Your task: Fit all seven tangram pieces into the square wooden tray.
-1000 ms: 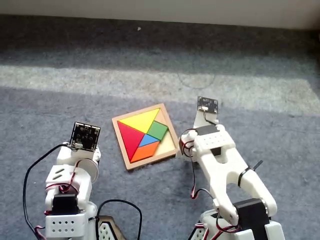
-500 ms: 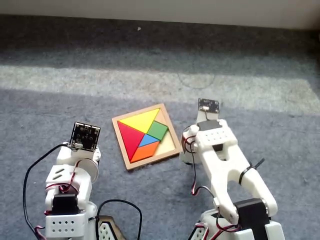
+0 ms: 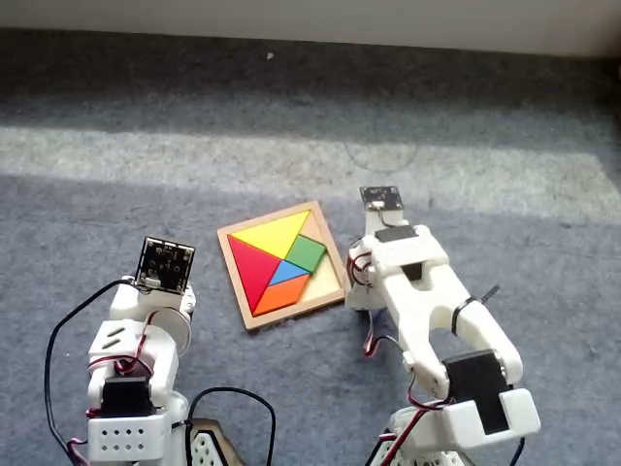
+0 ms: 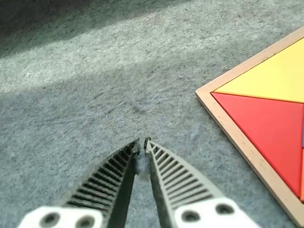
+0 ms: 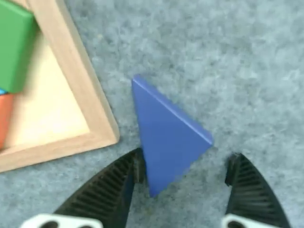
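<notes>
One blue triangle (image 5: 166, 137) inside the released right claw (image 5: 186, 164) — likely the pick-up step; next: clench, carry into tray (image 5: 76, 71).

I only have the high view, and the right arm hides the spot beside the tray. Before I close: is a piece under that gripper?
Observer: Yes. The right wrist view shows a blue triangle flat on the carpet, just outside a corner of the wooden tray, not touching it.
Operator: Is the gripper around it?
Observer: The right gripper is open, with the triangle's near corner between its fingers.
Operator: And the other arm?
Observer: The left gripper is shut, over carpet short of a tray corner.
</notes>
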Robot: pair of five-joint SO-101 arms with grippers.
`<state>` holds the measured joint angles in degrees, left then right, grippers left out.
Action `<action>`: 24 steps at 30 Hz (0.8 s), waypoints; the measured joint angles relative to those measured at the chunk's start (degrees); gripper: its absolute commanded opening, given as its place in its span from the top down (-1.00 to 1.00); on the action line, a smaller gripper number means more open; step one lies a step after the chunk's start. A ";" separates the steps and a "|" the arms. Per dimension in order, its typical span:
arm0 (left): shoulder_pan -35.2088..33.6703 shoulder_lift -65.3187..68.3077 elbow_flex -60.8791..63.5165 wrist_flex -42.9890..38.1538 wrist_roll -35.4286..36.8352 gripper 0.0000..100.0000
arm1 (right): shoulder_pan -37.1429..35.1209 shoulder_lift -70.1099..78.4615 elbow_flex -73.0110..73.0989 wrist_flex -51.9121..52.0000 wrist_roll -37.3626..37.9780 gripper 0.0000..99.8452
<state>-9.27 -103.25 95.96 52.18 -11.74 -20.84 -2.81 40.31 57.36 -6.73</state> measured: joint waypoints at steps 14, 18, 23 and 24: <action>0.00 0.00 0.00 0.00 0.00 0.90 | -2.20 0.26 -2.90 0.00 4.22 0.44; 0.00 0.00 0.00 0.00 0.00 0.90 | -2.29 0.26 -2.90 0.00 5.10 0.44; 0.00 0.00 0.00 0.00 0.00 0.90 | -2.29 0.26 -2.90 0.00 5.10 0.44; 0.00 0.00 0.00 0.00 0.00 0.90 | -2.29 0.26 -2.90 0.00 5.10 0.45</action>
<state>-9.27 -103.25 95.96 52.18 -11.74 -23.12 -2.55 37.41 57.36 -1.63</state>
